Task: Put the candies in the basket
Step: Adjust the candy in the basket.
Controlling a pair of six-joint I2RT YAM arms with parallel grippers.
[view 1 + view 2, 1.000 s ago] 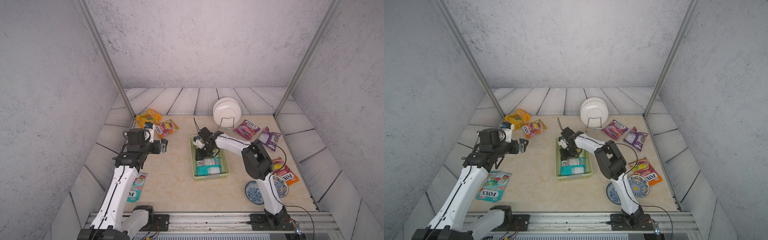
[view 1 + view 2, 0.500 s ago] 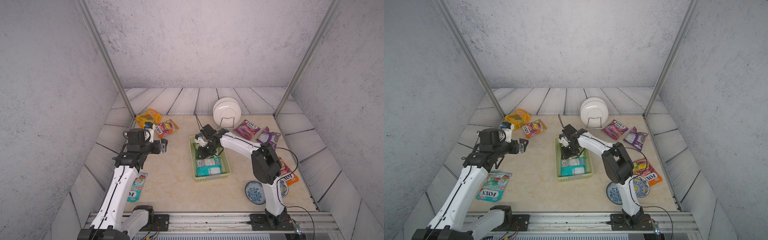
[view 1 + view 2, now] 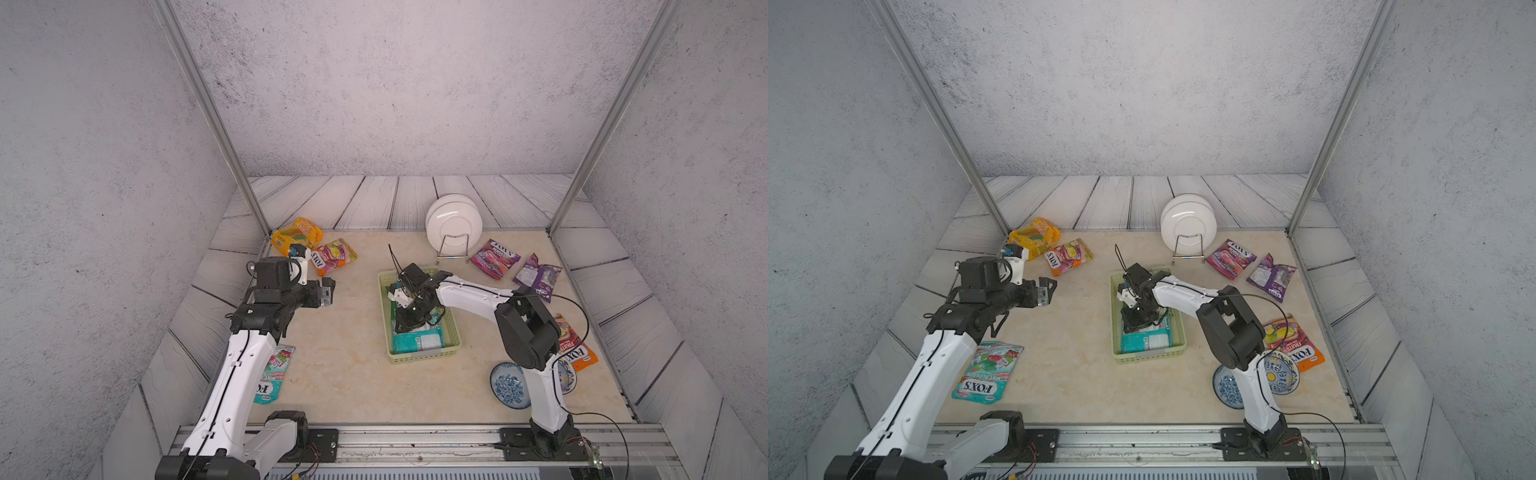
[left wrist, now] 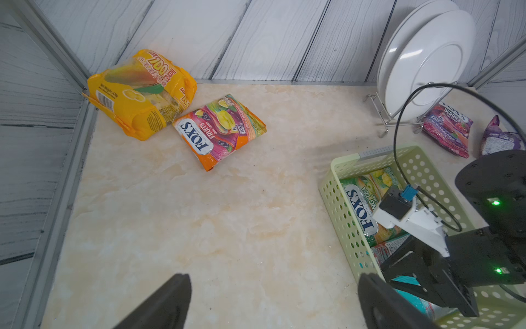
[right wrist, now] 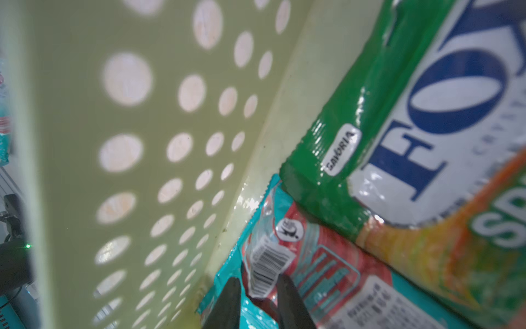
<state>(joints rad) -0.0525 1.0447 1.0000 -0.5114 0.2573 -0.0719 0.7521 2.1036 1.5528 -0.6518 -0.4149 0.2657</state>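
Pale yellow-green perforated plastic basket (image 3: 424,356) — sitting mid-way across the beige marbled desk (image 3: 345,374) and holding two candies. A glossy green FOX'S packet (image 4: 367,193) is lying at its far end, overlapping the edge of a teal packet with a barcode (image 3: 417,341) at its near end.

Right pincer (image 5: 257,302) — reaching down inside the basket, having slid from the far end toward the near half over the last second. Its fingers are standing close on either side of the teal packet's barcode corner. Whether they are clamping it cannot be told.

Left pincer (image 3: 1045,291) — hanging wide open and empty above bare desk, unmoved.

Candies lying outside the basket, none shifted:
- puffy yellow-orange bag (image 3: 297,237), far left corner
- orange-pink FOX'S packet (image 3: 333,257), just beside it
- teal-green FOX'S packet (image 3: 987,370), near the left arm
- purple-pink berries packet (image 3: 494,257) and a purple packet (image 3: 538,280), far right
- orange FOX'S packet (image 3: 1293,347), near right

Judgement: the right arm is probably settling a packet already in the basket, not fetching. Six are waiting.
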